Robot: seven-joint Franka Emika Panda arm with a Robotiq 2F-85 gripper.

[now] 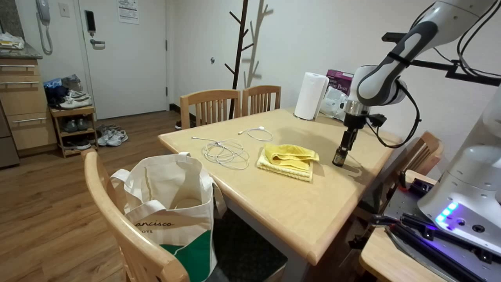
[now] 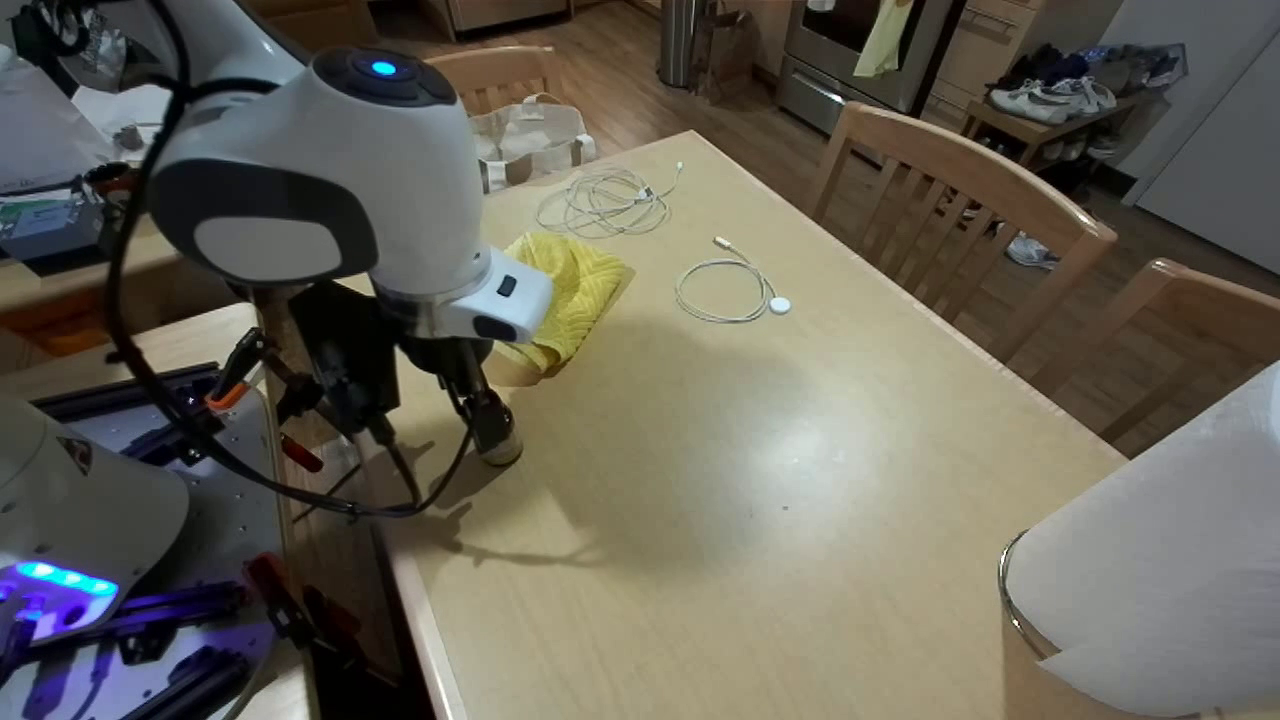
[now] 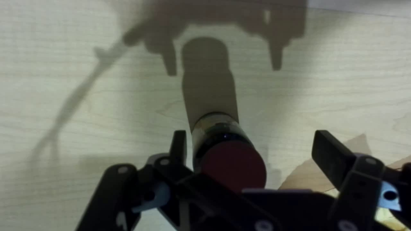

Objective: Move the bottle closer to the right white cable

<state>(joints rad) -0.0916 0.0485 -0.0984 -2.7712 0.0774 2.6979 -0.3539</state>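
The bottle, small and dark with a pale label and a dark red cap top, stands upright on the table; it shows in both exterior views and the wrist view. My gripper is open around it in the wrist view. The left finger is close to the bottle; a wider gap lies before the right finger. In an exterior view the gripper points down over the bottle. Two white cables lie on the table: a larger tangled coil and, right of it, a smaller loop with a round white puck.
A folded yellow cloth lies between the bottle and the cables. A white paper-towel roll stands at the table's far end. Behind it are a plastic bag and a purple box. A tote bag sits on a chair.
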